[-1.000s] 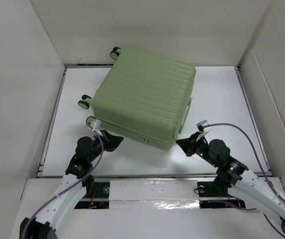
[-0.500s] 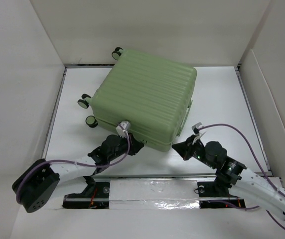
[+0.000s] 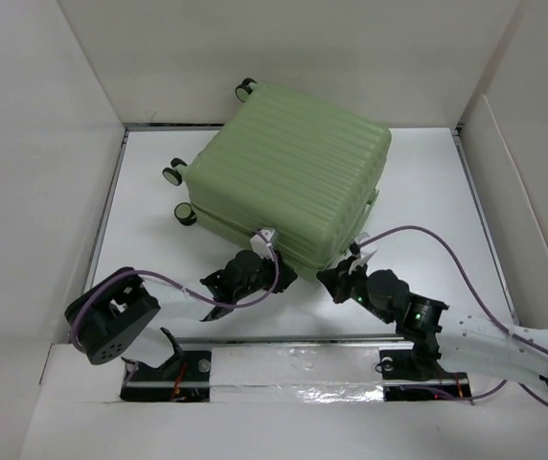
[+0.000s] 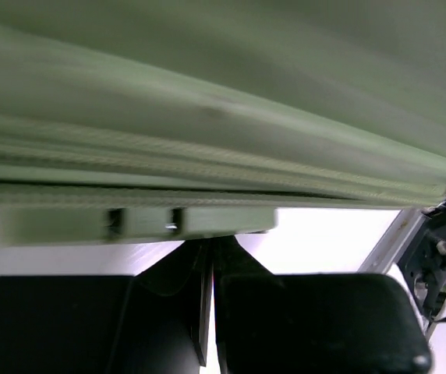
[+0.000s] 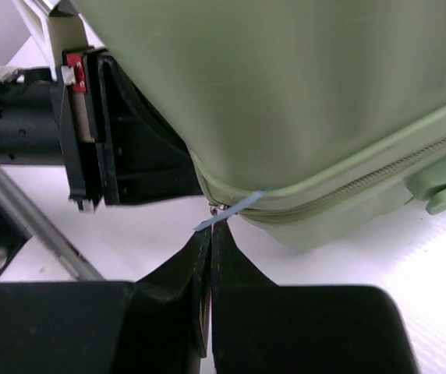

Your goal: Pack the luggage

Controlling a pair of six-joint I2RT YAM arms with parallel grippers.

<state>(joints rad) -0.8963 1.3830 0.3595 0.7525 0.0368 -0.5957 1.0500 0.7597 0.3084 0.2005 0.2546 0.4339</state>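
Near edge of the suitcase (image 3: 293, 172): left gripper (image 4: 207, 261) pressed together; right gripper (image 5: 211, 230) also closed, tips at the blue zip tab (image 5: 237, 207)

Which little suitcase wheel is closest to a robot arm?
The front wheel on the left side of the luggage: it sits nearest the left arm. The middle wheel and the back wheel are farther away.

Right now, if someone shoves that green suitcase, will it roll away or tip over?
It would likely slide, not roll: the luggage lies flat on the table with its wheels sticking out sideways. Tipping seems unlikely, since it rests on its broad side. The ribbed shell looks stiff, so it should not buckle.
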